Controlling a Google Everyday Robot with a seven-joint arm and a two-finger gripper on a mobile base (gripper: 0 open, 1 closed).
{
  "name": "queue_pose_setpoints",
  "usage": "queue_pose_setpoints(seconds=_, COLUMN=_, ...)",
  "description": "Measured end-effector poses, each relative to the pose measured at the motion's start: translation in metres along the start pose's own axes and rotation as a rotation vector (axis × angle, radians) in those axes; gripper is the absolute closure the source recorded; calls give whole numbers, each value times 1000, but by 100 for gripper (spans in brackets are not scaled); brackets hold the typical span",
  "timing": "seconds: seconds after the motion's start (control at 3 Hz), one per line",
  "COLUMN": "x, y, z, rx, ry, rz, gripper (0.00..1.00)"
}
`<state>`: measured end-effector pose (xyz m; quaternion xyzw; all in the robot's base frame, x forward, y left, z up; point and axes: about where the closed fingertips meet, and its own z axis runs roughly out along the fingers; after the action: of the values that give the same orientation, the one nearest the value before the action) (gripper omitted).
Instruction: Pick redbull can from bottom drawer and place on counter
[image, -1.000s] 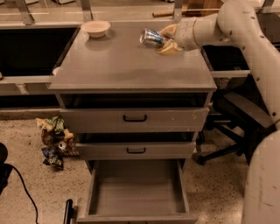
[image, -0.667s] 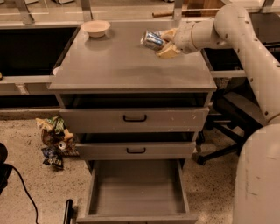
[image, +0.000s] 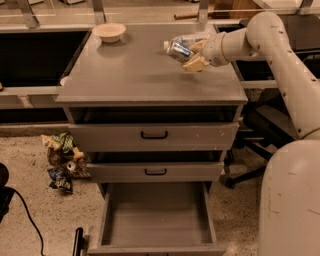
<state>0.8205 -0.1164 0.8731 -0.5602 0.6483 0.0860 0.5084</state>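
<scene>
The redbull can (image: 177, 50), silver and blue, is tilted on its side just above the back right part of the counter (image: 135, 70). My gripper (image: 188, 53) is opening around the can, and the arm reaches in from the right. One tan finger (image: 195, 63) shows below the can. I cannot tell whether the can touches the counter. The bottom drawer (image: 103, 220) is pulled fully open at the bottom of the view, and its grey floor is bare.
A pale bowl (image: 109, 31) sits at the counter's back left. Something clear (image: 189, 38) lies just behind the gripper. The two upper drawers (image: 154, 135) are slightly open. Snack bags (image: 62, 157) lie on the floor at left, and a black chair (image: 257, 132) stands at right.
The gripper with the can has come down a little toward the counter and begun to open, staying over the back right part. Nothing else has moved.
</scene>
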Motion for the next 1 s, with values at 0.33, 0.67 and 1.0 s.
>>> queue_pose_setpoints(seconds=0.33, x=8, y=-2, z=0, rx=-1, ry=10, rz=29, gripper=57)
queue_pose_setpoints(seconds=0.67, x=11, y=-4, z=0, rx=0, ry=13, rz=42, gripper=34)
queue_pose_setpoints(seconds=1.0, x=11, y=-4, z=0, rx=0, ry=13, rz=42, gripper=11)
